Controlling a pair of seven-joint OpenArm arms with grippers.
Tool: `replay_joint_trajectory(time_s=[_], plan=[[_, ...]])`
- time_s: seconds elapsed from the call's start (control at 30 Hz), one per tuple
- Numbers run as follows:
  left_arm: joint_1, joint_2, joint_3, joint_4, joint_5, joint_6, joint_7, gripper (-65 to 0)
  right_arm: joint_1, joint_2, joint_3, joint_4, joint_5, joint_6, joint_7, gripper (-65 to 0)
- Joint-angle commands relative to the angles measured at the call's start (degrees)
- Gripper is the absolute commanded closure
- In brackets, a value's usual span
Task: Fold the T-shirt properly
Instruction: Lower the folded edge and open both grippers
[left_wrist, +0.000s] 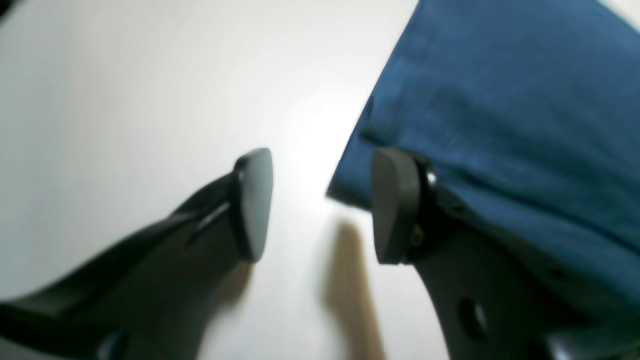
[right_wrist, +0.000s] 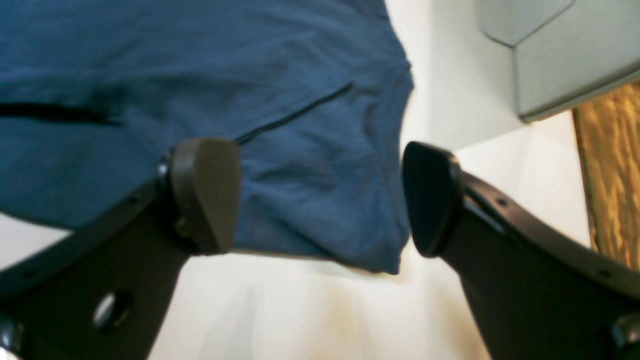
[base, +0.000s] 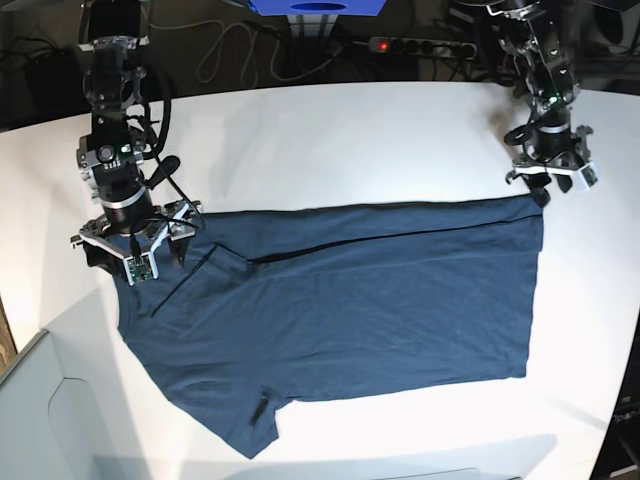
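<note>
The dark navy T-shirt (base: 380, 300) lies spread flat on the white table (base: 350, 140), with its upper part folded down along a long crease. My left gripper (base: 546, 188) hovers over the shirt's top right corner. In its wrist view the left gripper (left_wrist: 322, 205) is open; one finger overlaps the T-shirt's (left_wrist: 500, 125) edge and bare table shows between the fingers. My right gripper (base: 138, 250) stands at the shirt's top left end. The right wrist view shows this gripper (right_wrist: 317, 197) open wide above a corner of the T-shirt (right_wrist: 280, 125), holding nothing.
A grey box (base: 40, 420) sits at the table's near left corner and also shows as a grey box (right_wrist: 565, 50) in the right wrist view. A power strip (base: 410, 45) and cables lie behind the far table edge.
</note>
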Motion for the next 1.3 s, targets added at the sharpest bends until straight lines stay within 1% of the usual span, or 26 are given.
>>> replay_joint_trajectory(time_s=[0.0,0.1,0.37,0.53,0.7,0.93,1.1,1.27], plan=[[-0.71,-0.85,-0.27,0.14,-0.32,-0.30,-1.80,-30.9,0.18,0.60,0.23,1.16,0.04,-0.08,1.35,-48.9],[-0.89,-0.85,-0.18,-1.80,-0.32,-0.30,-1.89,-30.9,-0.61,0.60,0.32,1.16,0.04,-0.08,1.35,-48.9],[-2.73,-0.85,-0.09,-2.41,-0.41,-0.30,-1.63,-30.7,-2.28,0.69,0.41,2.48,0.04,-0.08,1.18,-48.8],[-2.82,-1.37,3.42,-2.50,-0.32,-0.30,-1.89,-30.5,-2.55,0.69,2.08,3.19,0.04,-0.08,1.00,-48.8],[-2.82,-0.85,3.86,-2.50,-0.23,-0.30,-1.89,-30.2,-2.55,0.95,3.22,3.19,0.04,-0.08,0.91,-48.6],[-2.82,-0.85,3.69,-3.20,0.03,-0.30,-1.89,-23.8,-2.63,2.10,3.48,3.19,0.04,-0.08,0.91,-48.6],[-3.00,-1.20,3.42,-6.90,-0.32,-0.21,-2.07,-23.9,-2.46,2.18,3.48,3.01,0.04,-0.08,0.91,-48.6],[-3.52,-1.20,3.34,-7.16,-0.32,-0.21,-2.07,-24.0,-2.11,2.27,3.48,2.83,0.04,-0.08,0.91,-48.8]])
